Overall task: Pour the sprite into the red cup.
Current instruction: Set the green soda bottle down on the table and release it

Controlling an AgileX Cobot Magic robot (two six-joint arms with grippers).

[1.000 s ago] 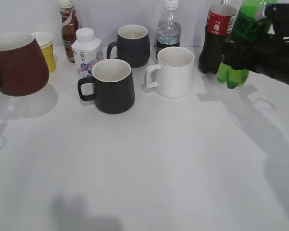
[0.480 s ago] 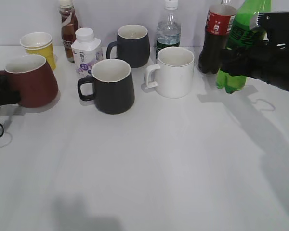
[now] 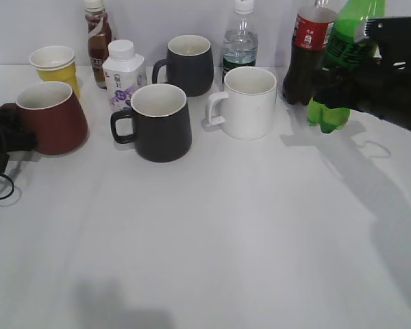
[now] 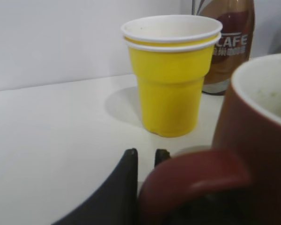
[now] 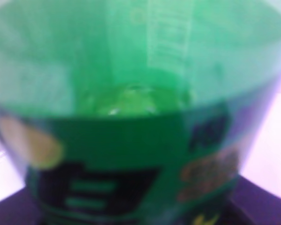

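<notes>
Both grippers are occupied. At the right edge of the exterior view the right gripper (image 3: 339, 86) is clamped around the middle of the sprite (image 3: 342, 55), which is held almost upright, close beside the dark cola bottle (image 3: 307, 51). Whether its base rests on the table (image 3: 226, 233) or hangs just above it cannot be told. In the right wrist view only the blurred green label and the liquid of the bottle (image 5: 131, 108) are seen, very close to the camera.

At the left edge the left gripper (image 3: 14, 130) is closed on the handle side of the red cup (image 3: 51, 116). The cup is standing upright on the table, just in front of the yellow paper cup (image 3: 55, 65). In the left wrist view the handle (image 4: 192, 180) is seen between the black fingers (image 4: 124, 183).

The sprite has most likely been poured already: the cup has just been set back down. Cup and bottle are well apart, with the black mug (image 3: 157, 123) and the white mug (image 3: 246, 103) between them. It is judged that the cup and the bottle must now be let go; whether the cap is off cannot be seen.
</notes>
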